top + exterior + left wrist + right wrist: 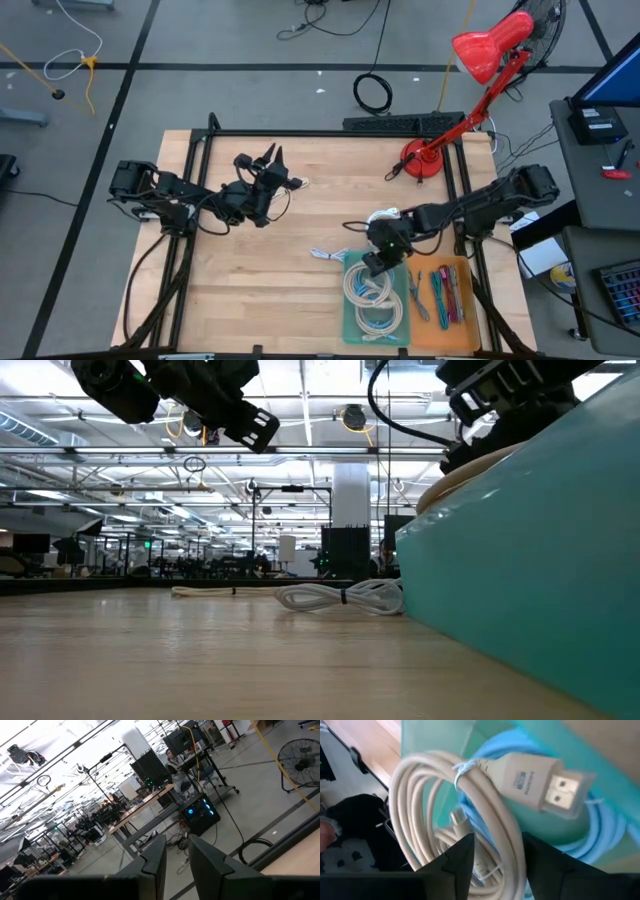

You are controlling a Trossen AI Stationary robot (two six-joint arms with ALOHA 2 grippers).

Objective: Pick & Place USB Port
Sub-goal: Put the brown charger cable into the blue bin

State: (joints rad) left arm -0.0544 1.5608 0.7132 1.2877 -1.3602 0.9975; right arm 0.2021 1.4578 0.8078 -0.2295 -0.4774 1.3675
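Coiled white cable (470, 820), bound with a thin tie and ending in a flat grey plug with a metal tip, lies in the teal tray (352, 322) over a blue cable (610, 830). Right end effector (378, 262) hovers just above the tray's far edge, its fingers (457, 862) spread astride the coil, gripping nothing. Another white cable (328, 255) lies on the tabletop (260, 280) beside the tray. Left end effector (272, 160), well apart from the tray, is raised and slightly parted, empty.
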